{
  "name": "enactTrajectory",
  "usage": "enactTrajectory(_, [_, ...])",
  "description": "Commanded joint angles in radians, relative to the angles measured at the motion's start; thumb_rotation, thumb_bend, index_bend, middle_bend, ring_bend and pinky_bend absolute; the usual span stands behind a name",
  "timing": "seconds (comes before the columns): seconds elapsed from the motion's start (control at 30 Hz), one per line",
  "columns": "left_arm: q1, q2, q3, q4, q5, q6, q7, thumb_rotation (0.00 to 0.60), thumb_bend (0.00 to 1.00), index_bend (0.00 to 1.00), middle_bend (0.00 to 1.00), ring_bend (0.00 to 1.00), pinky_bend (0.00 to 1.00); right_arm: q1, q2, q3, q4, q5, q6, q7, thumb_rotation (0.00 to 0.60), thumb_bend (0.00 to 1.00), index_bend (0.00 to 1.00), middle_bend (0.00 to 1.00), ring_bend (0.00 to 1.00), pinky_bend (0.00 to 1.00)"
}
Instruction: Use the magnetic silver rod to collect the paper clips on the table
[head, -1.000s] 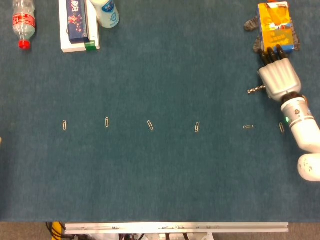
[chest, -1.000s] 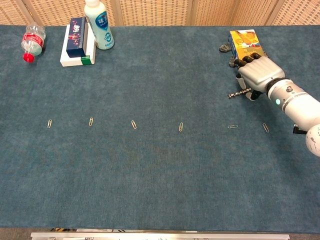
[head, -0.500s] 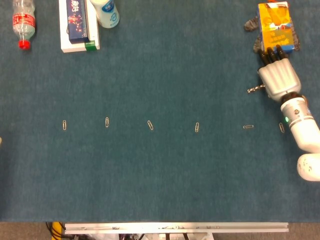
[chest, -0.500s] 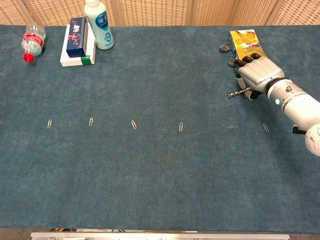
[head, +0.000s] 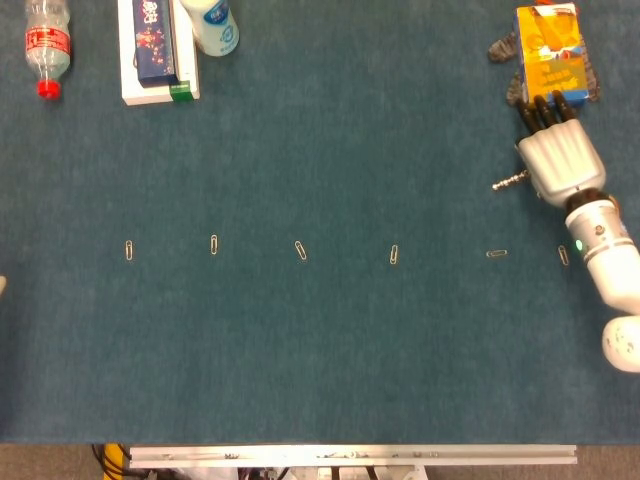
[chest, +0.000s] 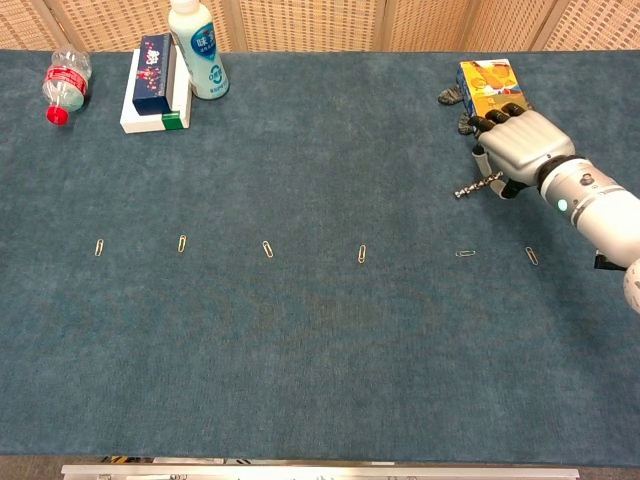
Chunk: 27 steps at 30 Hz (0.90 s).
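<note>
Right hand (head: 560, 158): near the right edge of the tabletop (head: 330, 340), fingers curled around the magnetic silver rod (head: 510, 182), dark fingertips just beside the orange carton (head: 548, 48).
Magnetic silver rod: held in the right hand, free end sticking out toward the left, above the row of clips.
Paper clips: six in a row across the middle of the tabletop, from the leftmost (head: 129, 251) through (head: 214, 243), (head: 301, 250), (head: 394, 255) and (head: 496, 254) to the rightmost (head: 563, 255), just beside the right forearm.
Left hand: only a sliver seen at the left edge of the head view.
Far left corner: clear plastic bottle with red cap (head: 47, 48) lying down, blue box on a white box (head: 158, 48), white bottle (head: 210, 25).
</note>
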<state>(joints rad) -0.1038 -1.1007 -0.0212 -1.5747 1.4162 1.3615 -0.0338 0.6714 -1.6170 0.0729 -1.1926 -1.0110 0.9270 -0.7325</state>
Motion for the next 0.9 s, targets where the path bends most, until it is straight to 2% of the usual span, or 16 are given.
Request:
enactTrajectory(0.03, [0.0, -0.001, 0.001, 0.0, 0.002, 0.002, 0.001, 0.6, 0.17, 0.56, 0.49, 0.39, 0.41, -0.01, 0.021, -0.006, -0.032, -0.015, 0.02, 0.003, 0.6, 0.36, 0.61, 0.07, 0.0, 0.0])
enactTrajectory(0.43, [0.001, -0.004, 0.004, -0.001, 0.011, 0.007, 0.008, 0.6, 0.17, 0.56, 0.49, 0.39, 0.41, -0.049, 0.096, -0.026, -0.159, -0.067, 0.092, 0.013, 0.6, 0.36, 0.62, 0.07, 0.0, 0.0])
enactTrajectory(0.9, [0.003, -0.005, 0.006, -0.003, 0.018, 0.015, 0.01, 0.6, 0.17, 0.56, 0.49, 0.39, 0.41, -0.087, 0.147, -0.053, -0.242, -0.126, 0.146, 0.021, 0.6, 0.36, 0.62, 0.07, 0.0, 0.0])
